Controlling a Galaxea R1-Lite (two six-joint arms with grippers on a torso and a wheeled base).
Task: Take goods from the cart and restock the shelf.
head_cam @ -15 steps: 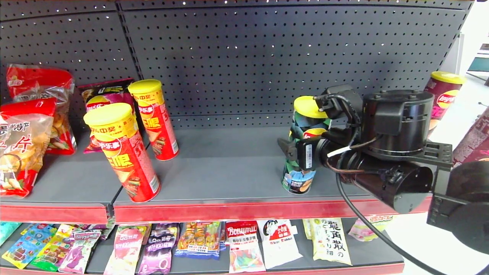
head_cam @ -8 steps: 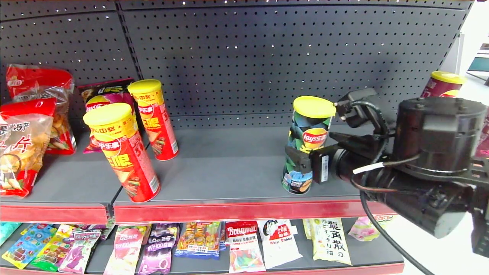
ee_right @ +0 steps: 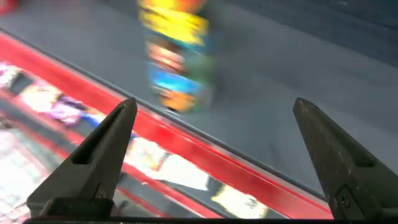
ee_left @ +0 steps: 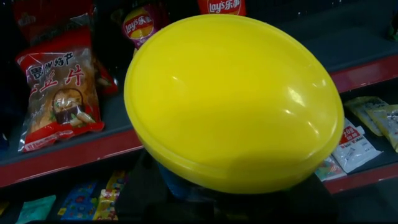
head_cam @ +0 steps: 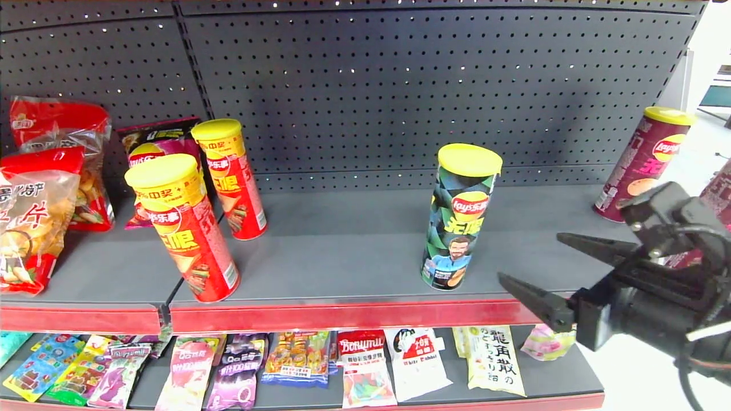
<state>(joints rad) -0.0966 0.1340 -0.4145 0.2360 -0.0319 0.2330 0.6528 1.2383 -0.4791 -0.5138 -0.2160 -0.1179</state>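
A green chip can (head_cam: 462,217) with a yellow lid stands upright on the grey shelf (head_cam: 342,251), close to its red front lip. My right gripper (head_cam: 531,258) hangs open to the right of that can and in front of the lip, with nothing between its fingers. In the right wrist view the right gripper (ee_right: 212,102) has the can (ee_right: 177,62) beyond its spread fingertips. Another can's yellow lid (ee_left: 233,99) sits right against the left wrist camera, held up in front of the shelf and hiding the left fingers.
Two red chip cans (head_cam: 183,228) and snack bags (head_cam: 40,194) occupy the shelf's left part. A maroon can (head_cam: 645,162) stands at the far right. Free shelf lies between the red cans and the green one. Sachets (head_cam: 365,365) line the lower shelf.
My right gripper has let go of the green can and drawn back down and to the right, off the shelf. The can stays standing where it was.
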